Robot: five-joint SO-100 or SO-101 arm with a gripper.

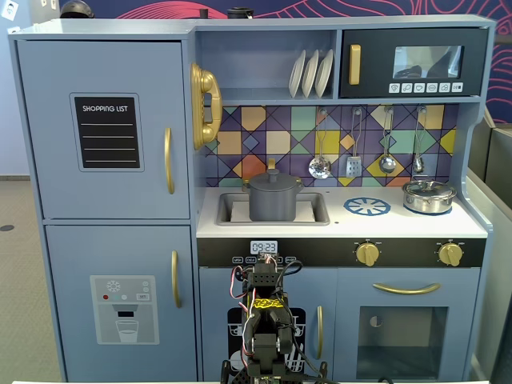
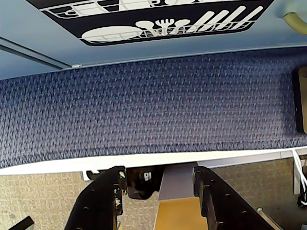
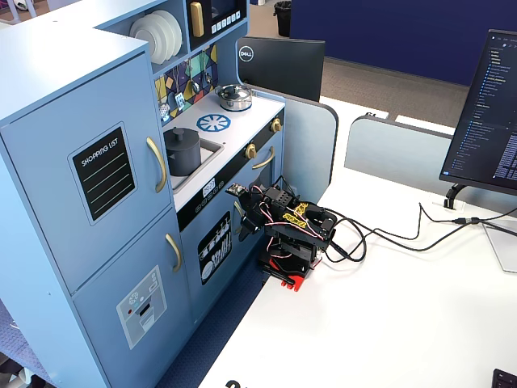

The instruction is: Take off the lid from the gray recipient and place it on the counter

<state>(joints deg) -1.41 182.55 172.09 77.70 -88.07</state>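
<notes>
The dark gray pot [image 1: 274, 202] stands in the sink recess of the white counter [image 1: 400, 226] of the toy kitchen. Its flat gray lid [image 1: 274, 179] with a small knob sits on top of it. Both also show in the other fixed view: the pot [image 3: 182, 153] and the lid [image 3: 181, 133]. My arm [image 1: 264, 316] is folded low in front of the kitchen, well below the counter and far from the pot. In the wrist view my gripper [image 2: 160, 184] is open and empty, its jaws apart over the table edge and the blue carpet.
A shiny silver pot [image 1: 428, 196] with its own lid stands at the right of the counter, next to the blue burner ring [image 1: 367, 206]. Utensils hang on the back wall above. Cables and a monitor [image 3: 485, 105] lie on the white table to the right.
</notes>
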